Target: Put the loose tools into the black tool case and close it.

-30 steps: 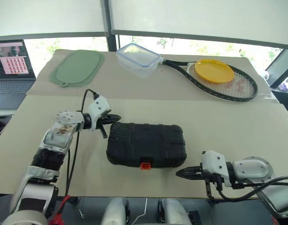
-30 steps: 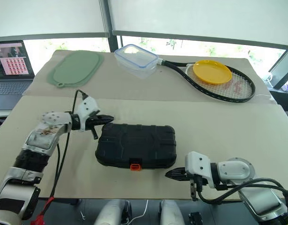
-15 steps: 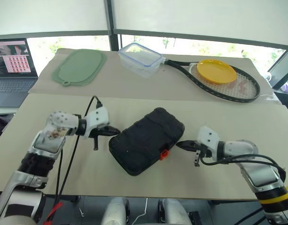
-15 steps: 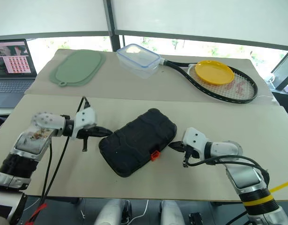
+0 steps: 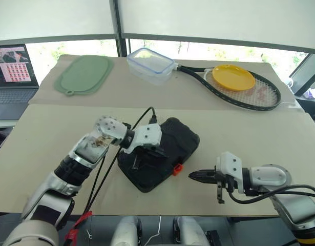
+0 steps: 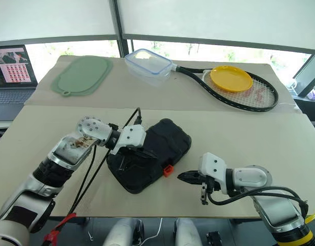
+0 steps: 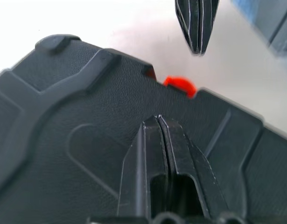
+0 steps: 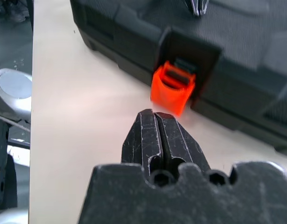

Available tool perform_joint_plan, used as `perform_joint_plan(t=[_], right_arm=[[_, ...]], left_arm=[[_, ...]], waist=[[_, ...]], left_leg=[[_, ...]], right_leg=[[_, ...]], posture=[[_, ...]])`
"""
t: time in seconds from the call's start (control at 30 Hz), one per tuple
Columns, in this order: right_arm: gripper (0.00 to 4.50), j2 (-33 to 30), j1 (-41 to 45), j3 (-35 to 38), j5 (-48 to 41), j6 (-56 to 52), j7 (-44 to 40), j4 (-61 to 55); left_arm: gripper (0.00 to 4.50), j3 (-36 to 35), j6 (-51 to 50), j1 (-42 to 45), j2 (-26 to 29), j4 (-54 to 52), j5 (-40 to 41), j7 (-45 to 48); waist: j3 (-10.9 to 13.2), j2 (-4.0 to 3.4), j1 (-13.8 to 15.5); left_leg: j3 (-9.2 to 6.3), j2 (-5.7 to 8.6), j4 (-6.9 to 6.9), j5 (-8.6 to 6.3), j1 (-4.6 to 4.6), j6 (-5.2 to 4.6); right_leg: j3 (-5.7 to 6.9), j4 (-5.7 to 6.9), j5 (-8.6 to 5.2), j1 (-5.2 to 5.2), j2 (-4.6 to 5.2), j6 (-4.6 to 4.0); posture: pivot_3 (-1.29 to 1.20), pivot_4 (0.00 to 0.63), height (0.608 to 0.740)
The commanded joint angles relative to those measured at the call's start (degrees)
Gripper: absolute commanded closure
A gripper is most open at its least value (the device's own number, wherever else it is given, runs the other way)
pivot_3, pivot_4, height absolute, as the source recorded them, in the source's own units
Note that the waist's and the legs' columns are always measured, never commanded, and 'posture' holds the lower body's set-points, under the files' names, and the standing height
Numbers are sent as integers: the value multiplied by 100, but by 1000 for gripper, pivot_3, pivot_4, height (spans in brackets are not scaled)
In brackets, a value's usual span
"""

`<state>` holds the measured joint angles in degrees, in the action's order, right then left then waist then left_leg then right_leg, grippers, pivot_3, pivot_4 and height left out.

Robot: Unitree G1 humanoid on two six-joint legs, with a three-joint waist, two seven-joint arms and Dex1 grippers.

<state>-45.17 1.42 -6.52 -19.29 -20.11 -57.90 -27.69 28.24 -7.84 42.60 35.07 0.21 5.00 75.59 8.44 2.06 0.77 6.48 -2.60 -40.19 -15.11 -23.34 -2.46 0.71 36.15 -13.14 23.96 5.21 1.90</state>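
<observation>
Your black ribbed plastic tool case (image 5: 160, 156) lies skewed mid-table, lid on top, small orange latch (image 8: 172, 87) facing the right gripper (image 5: 194, 176), clenched empty just beside it. Left gripper (image 7: 161, 125), clenched, rests on the lid.

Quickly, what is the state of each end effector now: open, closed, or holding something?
Left end effector: closed, holding nothing, over the black tool case.
Right end effector: closed, holding nothing.
</observation>
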Motion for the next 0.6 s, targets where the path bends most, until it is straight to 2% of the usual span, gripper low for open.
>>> perform_joint_plan(t=[0.03, 0.3, 0.6], right_arm=[[4500, 204, 225, -258, 234, -56, 268, -3], [4500, 434, 476, -699, 720, -48, 459, 476], [4500, 693, 811, -924, 979, -101, 561, 892]], left_arm=[[4407, 452, 712, -144, 128, 781, -797, 80], [4407, 277, 737, -95, -16, 835, -645, 150], [4407, 171, 659, -93, -99, 771, -611, 122]], waist=[[-26, -1, 0], [-50, -17, -4], [-51, -18, -9]], left_leg=[[0, -1, 0, 0, 6, 0], [-1, -8, 4, -2, 54, -3], [-2, -8, 4, -2, 53, -3]], right_leg=[[0, 0, 0, -5, 0, 0], [4, -4, -4, -57, 1, -5], [4, -3, -3, -57, -1, -4]], posture=[[0, 150, 738], [0, 150, 738], [0, 150, 738]])
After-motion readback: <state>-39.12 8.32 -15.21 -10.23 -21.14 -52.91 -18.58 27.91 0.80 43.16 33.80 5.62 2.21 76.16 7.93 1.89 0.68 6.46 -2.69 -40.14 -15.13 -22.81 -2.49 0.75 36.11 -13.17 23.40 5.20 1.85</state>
